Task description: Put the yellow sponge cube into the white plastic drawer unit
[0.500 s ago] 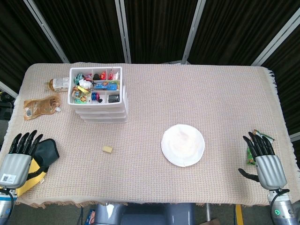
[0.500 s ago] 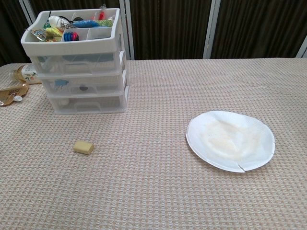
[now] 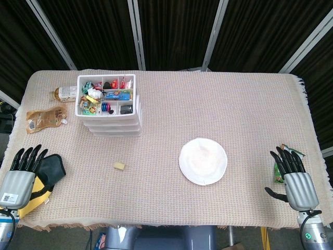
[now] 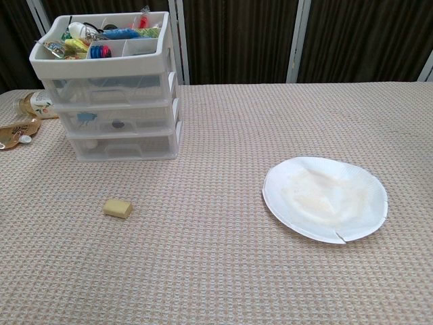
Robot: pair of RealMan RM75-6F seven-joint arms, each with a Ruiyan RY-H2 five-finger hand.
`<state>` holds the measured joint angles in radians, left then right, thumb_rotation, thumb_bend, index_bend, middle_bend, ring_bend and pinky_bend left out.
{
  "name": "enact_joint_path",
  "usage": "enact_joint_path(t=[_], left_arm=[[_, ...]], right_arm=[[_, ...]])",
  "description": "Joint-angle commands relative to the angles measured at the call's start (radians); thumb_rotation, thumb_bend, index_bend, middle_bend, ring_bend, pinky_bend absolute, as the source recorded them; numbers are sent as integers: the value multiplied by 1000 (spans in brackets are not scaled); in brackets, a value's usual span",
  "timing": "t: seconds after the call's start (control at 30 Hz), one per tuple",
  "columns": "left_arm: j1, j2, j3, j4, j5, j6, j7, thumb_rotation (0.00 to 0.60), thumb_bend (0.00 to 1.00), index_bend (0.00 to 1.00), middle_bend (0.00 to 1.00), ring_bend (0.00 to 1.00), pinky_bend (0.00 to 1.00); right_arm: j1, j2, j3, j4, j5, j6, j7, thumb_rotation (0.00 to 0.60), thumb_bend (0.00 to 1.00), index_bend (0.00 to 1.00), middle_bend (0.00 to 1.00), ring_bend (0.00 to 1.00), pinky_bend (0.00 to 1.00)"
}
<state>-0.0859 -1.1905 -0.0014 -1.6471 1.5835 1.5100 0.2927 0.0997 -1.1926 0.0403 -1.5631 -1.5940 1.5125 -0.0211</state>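
Nothing has shifted that we can make out since half a second ago, apart from perhaps a slight drift of our right hand (image 3: pixel 294 179) toward the table's near edge. Both hands hold nothing, fingers extended and slightly apart: our left hand (image 3: pixel 23 169) at the near left corner beside a black-and-yellow cloth (image 3: pixel 48 174), the right at the near right corner by a green packet (image 3: pixel 280 173). The yellow sponge cube (image 3: pixel 119 165) lies flat on the tablecloth (image 3: pixel 234 114), left of centre, well apart from both hands but clearly nearer the left, off to that hand's right and a little further in. Its long axis runs roughly along the near edge, slightly skewed in the chest view. The white plastic drawer unit (image 3: pixel 109 112) stands beyond the sponge toward the far left corner, its front drawers facing us and seemingly all closed. A white paper plate (image 3: pixel 203 161) sits between the sponge and our right hand.
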Motion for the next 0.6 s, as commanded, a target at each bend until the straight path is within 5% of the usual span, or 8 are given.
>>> enact_joint_path(t=[0.03,0.3,0.5,0.6], left_arm=[[0,1,-1,1,-4,-3,-2,600,134,13,0,0,0],[1,3,3,-7,-5,-6,-17,600,146,0,0,0,0],[-5,4,3,-29,-5,-16,-39,600,532,0,0,0,0],[-9,-5,-10,-39,-6,-6,-65,600,619,0,25,27,49]], right_arm=[[2,-2,1,-1,3,-4,-2,600,0,71,0,0,0],[2,-1,0,-4,2,-5,-4,600,0,71,0,0,0],[-3,6,0,-4,9,-3,9,600,0,72,0,0,0],[-4,7,-1,-3,9,-1,10,600,0,73,0,0,0]])
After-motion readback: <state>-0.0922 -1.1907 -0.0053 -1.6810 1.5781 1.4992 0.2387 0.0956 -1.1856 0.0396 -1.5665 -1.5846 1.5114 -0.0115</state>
